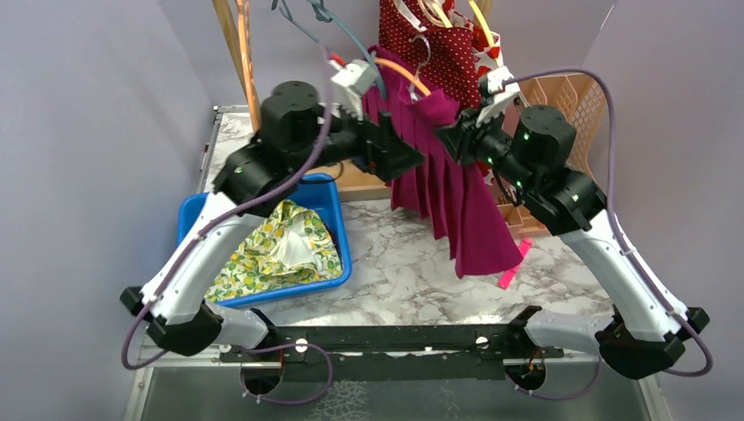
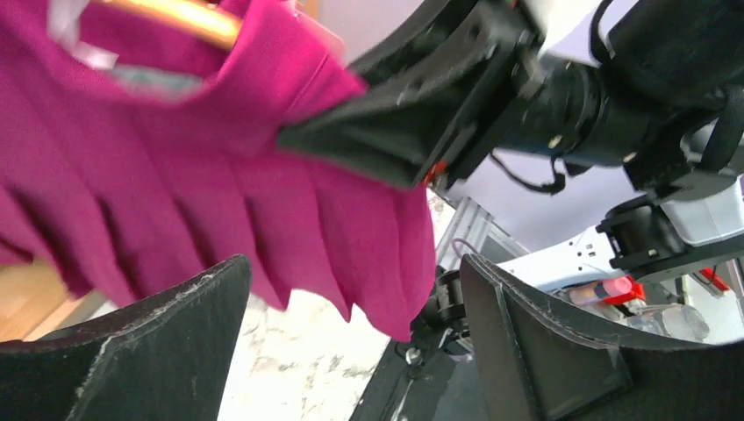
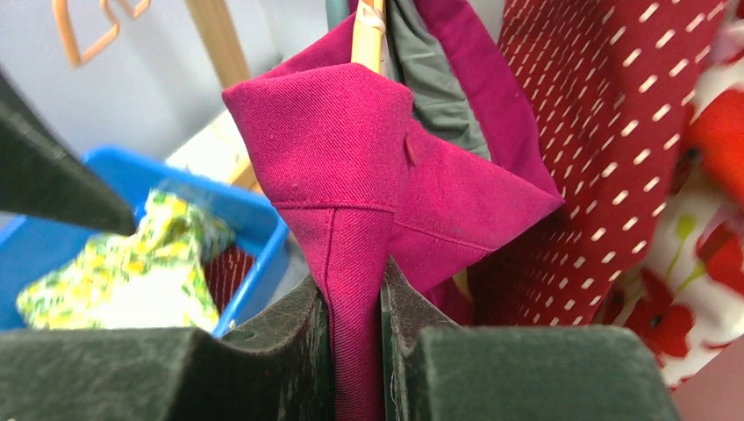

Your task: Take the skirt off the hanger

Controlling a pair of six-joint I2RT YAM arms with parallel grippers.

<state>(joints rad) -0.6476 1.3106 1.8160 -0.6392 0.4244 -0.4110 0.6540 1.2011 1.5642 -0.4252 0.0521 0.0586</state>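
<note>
A magenta pleated skirt (image 1: 456,197) hangs from an orange hanger (image 1: 405,75) held up off the rack by my right gripper. My right gripper (image 1: 458,138) is shut on the skirt's right waist corner; in the right wrist view the fabric (image 3: 351,158) is pinched between the pads (image 3: 298,338), with the hanger's orange end (image 3: 368,35) poking out above. My left gripper (image 1: 397,158) is open at the skirt's left side. In the left wrist view the skirt (image 2: 219,193) hangs above the fingers (image 2: 167,342), not between them.
A blue bin (image 1: 331,210) holding a yellow floral garment (image 1: 281,250) sits front left. A red dotted garment (image 1: 443,44) hangs behind the skirt. An orange basket (image 1: 570,96) stands back right. A pink tape mark (image 1: 516,263) lies on the marble table.
</note>
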